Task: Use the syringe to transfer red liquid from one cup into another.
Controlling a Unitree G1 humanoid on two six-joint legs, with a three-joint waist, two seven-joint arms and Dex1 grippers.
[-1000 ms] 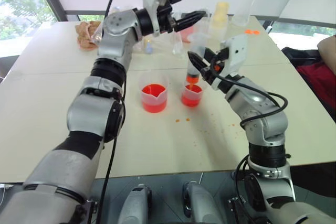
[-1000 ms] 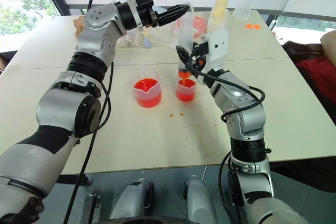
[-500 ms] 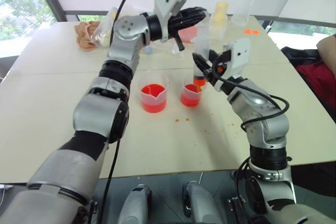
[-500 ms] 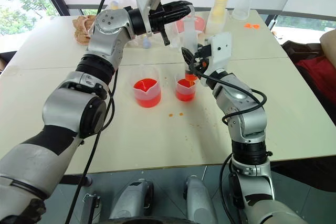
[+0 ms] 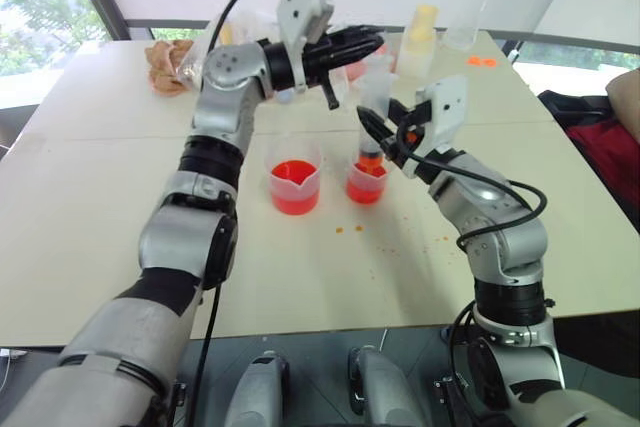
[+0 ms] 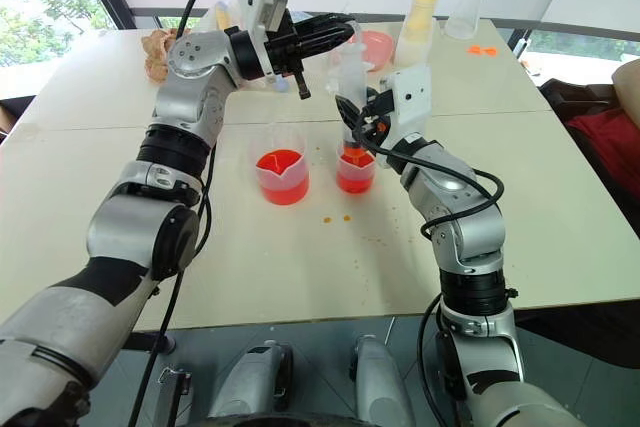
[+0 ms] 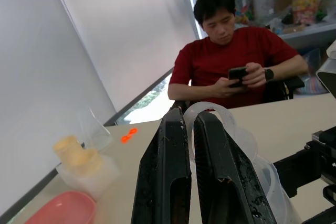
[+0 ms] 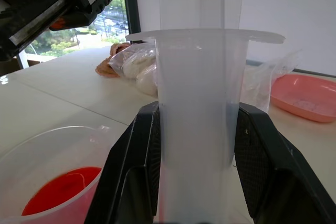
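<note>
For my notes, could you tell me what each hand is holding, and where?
Right hand clamps the syringe by its barrel. Left hand is shut at the plunger top, gripping it.

**Two-armed humanoid robot: external appearance of the arms**

Each arm consists of rounded silver-grey shell segments joined by black ribbed collars, with glossy black bands at the upper segments. The left end effector (image 5: 355, 44) carries two long, tapered black fingers (image 7: 164, 182) whose matte inner faces are scuffed and pitted; a pale grey box-shaped camera housing sits above its wrist. The right end effector (image 5: 378, 134) has matching black fingers (image 8: 257, 166) and a similar pale housing. Black cables loop from each wrist housing back along the arm.
</note>
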